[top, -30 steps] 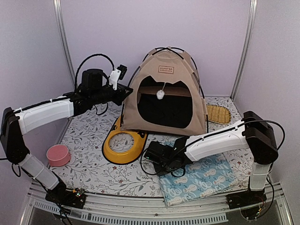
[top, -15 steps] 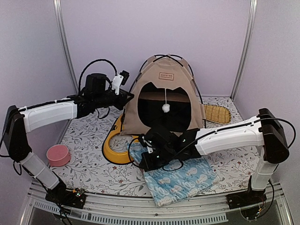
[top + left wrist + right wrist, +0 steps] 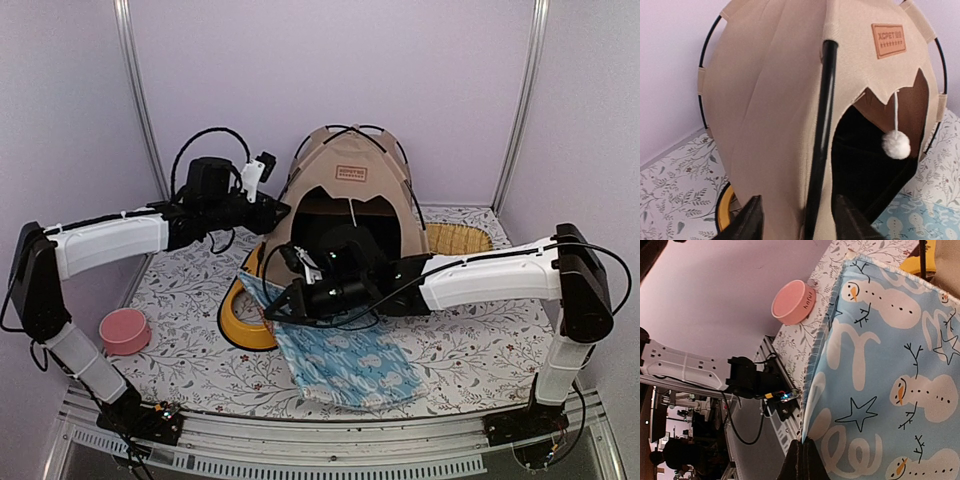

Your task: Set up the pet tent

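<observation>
The beige pet tent [image 3: 345, 190] stands upright at the back of the table, its dark doorway facing forward. Up close, the pet tent [image 3: 765, 100] shows a brown label [image 3: 888, 40], a white pom-pom [image 3: 896, 145] and a black pole [image 3: 824, 115]. My left gripper [image 3: 272, 213] is at the tent's left front. The left gripper [image 3: 797, 210] is open, with the pole running down between its fingers, not pinched. My right gripper [image 3: 285, 303] is in front of the doorway. The right gripper [image 3: 802, 452] is shut on the edge of the light blue snowman mat [image 3: 885, 370], which is lifted.
A yellow oval bowl tray [image 3: 240, 325] lies left of the tent, partly under the raised mat [image 3: 345, 360]. A pink bowl [image 3: 125, 331] sits near the left front. A woven tan piece [image 3: 462, 238] lies right of the tent. Metal uprights flank the back wall.
The right gripper shut on the blue mat and carried it left and up toward the tent doorway. The left gripper opened off the tent pole. The tent settled slightly.
</observation>
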`<action>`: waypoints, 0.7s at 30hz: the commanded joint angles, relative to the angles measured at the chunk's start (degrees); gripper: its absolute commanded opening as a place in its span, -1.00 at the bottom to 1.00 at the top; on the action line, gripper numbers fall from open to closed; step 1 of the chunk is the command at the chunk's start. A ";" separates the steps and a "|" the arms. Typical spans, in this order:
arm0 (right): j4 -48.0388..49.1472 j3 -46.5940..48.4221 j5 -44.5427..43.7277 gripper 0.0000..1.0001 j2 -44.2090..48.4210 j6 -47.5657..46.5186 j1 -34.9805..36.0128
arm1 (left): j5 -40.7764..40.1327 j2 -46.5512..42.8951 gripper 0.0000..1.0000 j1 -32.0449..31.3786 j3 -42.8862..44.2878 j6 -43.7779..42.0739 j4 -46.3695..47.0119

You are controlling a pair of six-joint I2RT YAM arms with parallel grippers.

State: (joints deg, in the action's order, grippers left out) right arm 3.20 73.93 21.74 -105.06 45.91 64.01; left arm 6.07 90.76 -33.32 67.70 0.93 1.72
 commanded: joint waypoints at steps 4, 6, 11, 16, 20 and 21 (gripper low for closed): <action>10.78 2.70 3.17 -1.00 -0.43 3.81 -1.10 | -14.66 -9.65 0.55 0.02 4.14 6.42 -9.34; 12.37 2.80 2.53 -1.00 -0.94 3.96 -1.26 | -15.75 -14.47 0.62 0.16 1.51 10.40 -11.74; 15.23 5.58 3.76 -1.00 -4.83 4.23 -1.45 | -15.86 -27.71 0.67 0.30 -7.10 20.40 -17.23; 15.18 8.78 4.01 -1.00 -8.76 2.74 -1.43 | -12.13 -38.60 0.56 -0.14 -16.25 32.39 -22.14; 14.92 10.32 3.14 -1.00 -10.51 0.79 -1.34 | -10.78 -43.62 0.54 -0.25 -22.57 38.44 -24.17; 14.91 10.78 3.18 -1.00 -10.94 0.27 -1.36 | -9.39 -44.32 0.54 -0.25 -24.01 39.93 -23.72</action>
State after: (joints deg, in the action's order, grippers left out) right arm 15.51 81.78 25.12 -114.21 49.12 62.94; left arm -6.76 48.86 -33.26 48.60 31.53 -17.82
